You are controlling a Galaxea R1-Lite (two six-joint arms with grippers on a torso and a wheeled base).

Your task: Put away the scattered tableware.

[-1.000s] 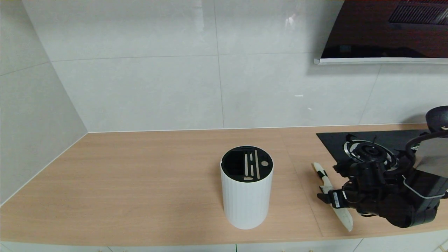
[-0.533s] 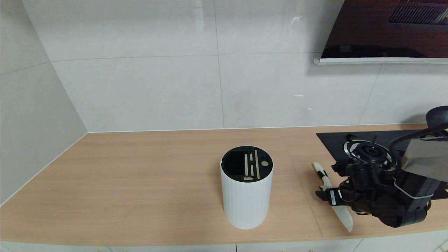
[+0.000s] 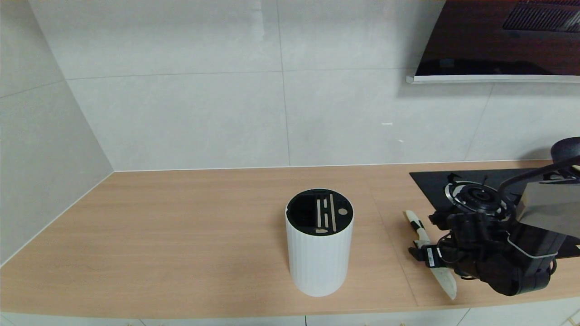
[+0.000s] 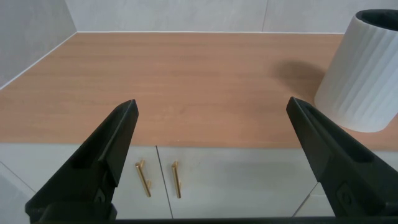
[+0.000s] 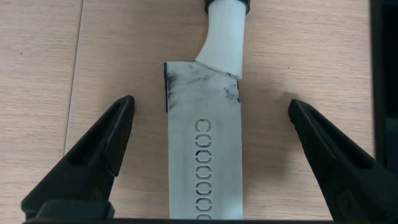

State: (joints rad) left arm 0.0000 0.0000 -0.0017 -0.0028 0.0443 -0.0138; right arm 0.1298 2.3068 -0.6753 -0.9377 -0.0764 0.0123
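A white ceramic knife [image 3: 428, 251] lies flat on the wooden counter [image 3: 181, 226], right of the white ribbed holder [image 3: 319, 253] with a slotted black top. My right gripper [image 3: 428, 237] is low over the knife, open, with one finger on each side of it. In the right wrist view the perforated blade [image 5: 202, 155] and the white handle [image 5: 225, 37] lie between the spread fingers [image 5: 93, 168] of the right gripper [image 5: 210, 106], which are not touching it. My left gripper [image 4: 211, 106] is open and holds nothing, off the counter's front edge, with the holder [image 4: 364, 74] ahead of it.
A black cooktop [image 3: 435, 181] with a gas burner [image 3: 476, 197] lies just behind the knife, and a range hood [image 3: 498, 40] hangs above it. Tiled walls close the back and left. Cabinet door handles [image 4: 143, 177] sit below the counter's front edge.
My right arm has shifted slightly left and back, bringing its open gripper a little closer over the knife. The knife and holder have not moved.
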